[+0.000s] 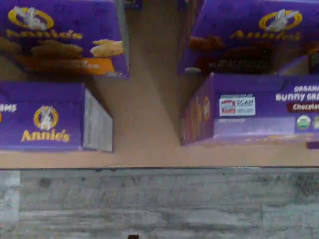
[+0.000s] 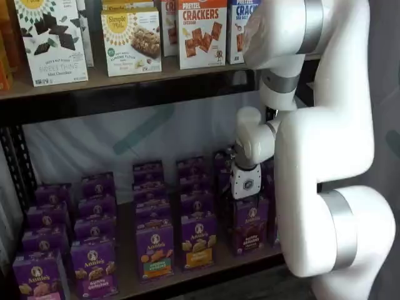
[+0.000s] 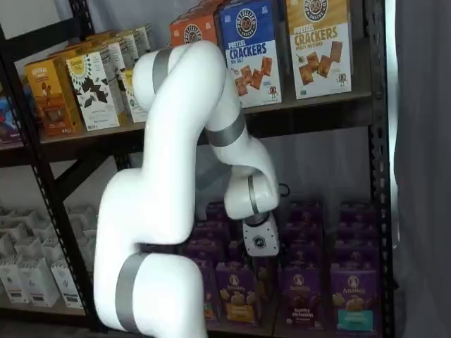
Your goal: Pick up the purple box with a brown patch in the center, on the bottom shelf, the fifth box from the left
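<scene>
The purple box [image 2: 250,230] with the brown patch stands upright in the front row of the bottom shelf [image 2: 209,269], right of an orange-patch box. In a shelf view it is the purple box [image 3: 303,297], between an orange-patch box and a teal-patch one. The wrist view looks down on the purple box's top [image 1: 259,107], lettered "Bunny" and "Chocolate", at the board's [image 1: 149,124] front edge. My gripper [image 2: 244,204] hangs just above and left of the box, also seen as the gripper [image 3: 259,265]. Its black fingers barely show against the dark boxes. No box is between them.
Several rows of purple Annie's boxes fill the bottom shelf, with an orange-patch box [image 2: 199,240] close on the left. A bare strip of board separates the two columns under the wrist. Cracker boxes [image 2: 201,32] stand on the upper shelf. My white arm [image 2: 325,144] blocks the right side.
</scene>
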Tool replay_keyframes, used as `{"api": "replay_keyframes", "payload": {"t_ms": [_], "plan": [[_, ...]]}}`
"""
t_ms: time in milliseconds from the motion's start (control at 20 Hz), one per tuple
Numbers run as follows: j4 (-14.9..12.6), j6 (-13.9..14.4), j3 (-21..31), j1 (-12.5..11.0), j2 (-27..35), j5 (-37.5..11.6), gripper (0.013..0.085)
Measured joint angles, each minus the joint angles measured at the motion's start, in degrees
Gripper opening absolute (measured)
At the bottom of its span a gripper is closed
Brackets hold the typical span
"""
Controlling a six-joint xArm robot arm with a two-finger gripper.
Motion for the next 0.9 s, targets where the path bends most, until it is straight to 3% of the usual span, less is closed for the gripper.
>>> {"api": "replay_keyframes", "payload": {"t_ms": [900], "plan": [[5.07, -8.85, -14.22, -3.66, 7.91, 6.02, 0.0850]]}}
